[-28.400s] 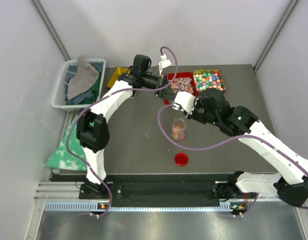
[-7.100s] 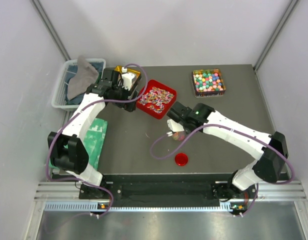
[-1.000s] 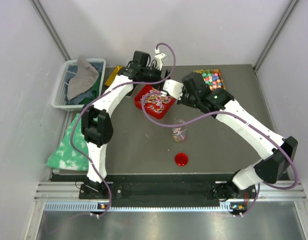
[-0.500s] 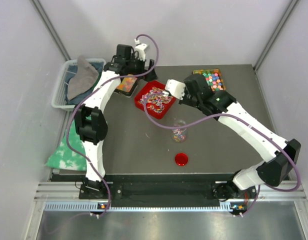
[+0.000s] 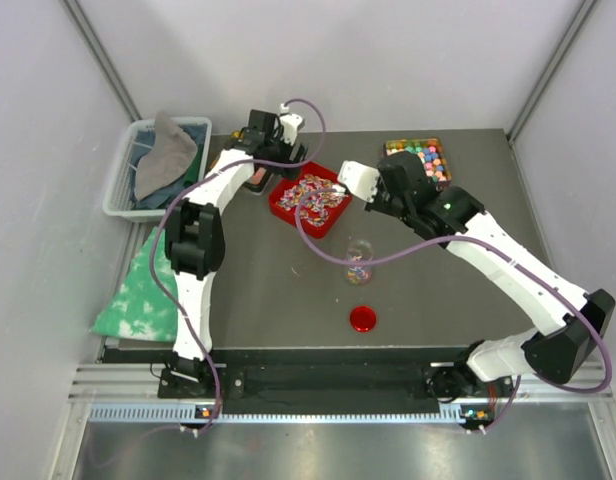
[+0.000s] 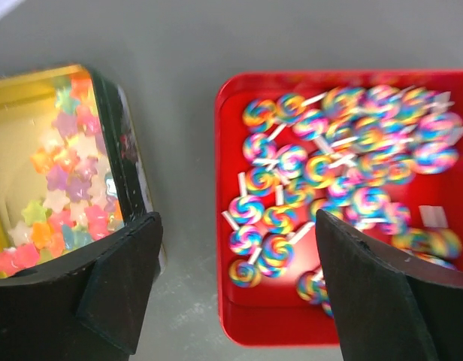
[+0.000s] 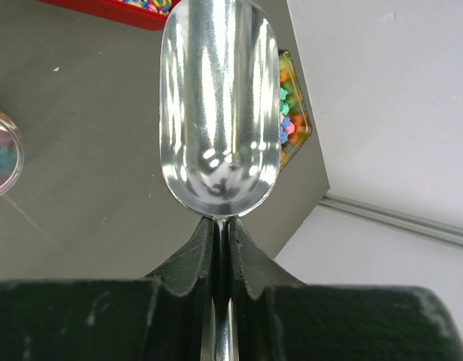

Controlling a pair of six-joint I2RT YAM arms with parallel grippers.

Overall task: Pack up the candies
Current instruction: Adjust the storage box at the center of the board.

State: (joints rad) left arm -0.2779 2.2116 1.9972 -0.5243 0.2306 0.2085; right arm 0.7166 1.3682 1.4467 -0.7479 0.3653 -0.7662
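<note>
Swirl lollipop candies fill a red tray (image 6: 239, 316) (image 5: 288, 200). Star-shaped candies lie in a yellow tray (image 6: 13, 135) (image 5: 250, 176). Colourful star-shaped candies sit in a third tray (image 5: 418, 160) (image 7: 292, 113). My left gripper (image 6: 237, 226) (image 5: 270, 160) hangs open above the gap between the yellow and red trays, holding nothing. My right gripper (image 7: 220, 222) (image 5: 373, 192) is shut on the handle of an empty metal scoop (image 7: 220, 105), held between the red tray and the third tray. A clear cup (image 5: 359, 262) (image 7: 2, 150) holds some candies.
A red round lid (image 5: 363, 319) lies on the table in front of the cup. A white basket with a grey cloth (image 5: 158, 165) stands at the back left. A green patterned cloth (image 5: 138, 290) hangs off the table's left edge.
My left gripper swung left over the yellow tray, then came back right toward the red tray's left edge. The right arm with the scoop shifted slightly right.
</note>
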